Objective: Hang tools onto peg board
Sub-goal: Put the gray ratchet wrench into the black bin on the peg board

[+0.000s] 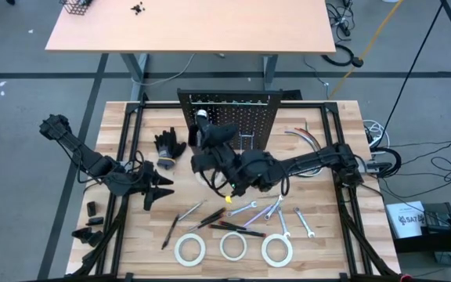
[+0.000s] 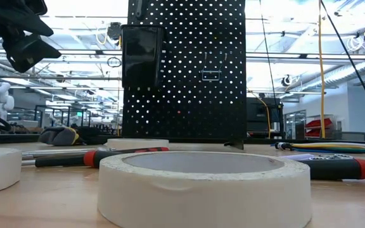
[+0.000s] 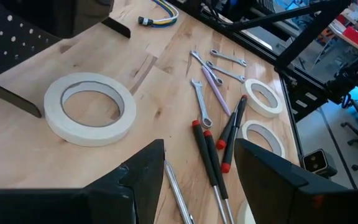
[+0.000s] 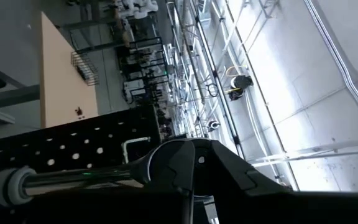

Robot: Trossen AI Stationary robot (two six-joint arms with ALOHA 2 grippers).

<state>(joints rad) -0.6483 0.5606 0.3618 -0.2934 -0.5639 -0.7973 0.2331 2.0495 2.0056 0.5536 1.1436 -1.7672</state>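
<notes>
The black peg board [image 1: 229, 117] stands upright at the table's far middle. My right gripper [image 1: 203, 131] is raised by its left part, shut on a silver ratchet [image 4: 86, 176]; a hook [image 4: 135, 144] on the board shows just beyond. My left gripper [image 1: 165, 190] waits open at the left, above the table, with nothing between its fingers [image 3: 148, 174]. Several white tape rolls [image 1: 232, 246], silver wrenches [image 1: 272, 210] and red-and-black screwdrivers [image 1: 237, 229] lie flat on the near part of the table. My right gripper pinches the ratchet between its two shut fingers [image 4: 185, 165]. The chrome shaft [image 4: 114, 173] sticks out sideways, across the fingers, ending in a grey end [image 4: 14, 185]. The fingers hide its other end. The ratchet is lifted clear, close in front of the peg board.
Black gloves [image 1: 168, 147] lie left of the board, and curved hoses [image 1: 304, 137] to its right. One more tape roll [image 3: 91, 107] lies by the board's foot. A small black bin [image 2: 141, 57] hangs on the board's left side. A tan desk [image 1: 194, 27] stands beyond the table.
</notes>
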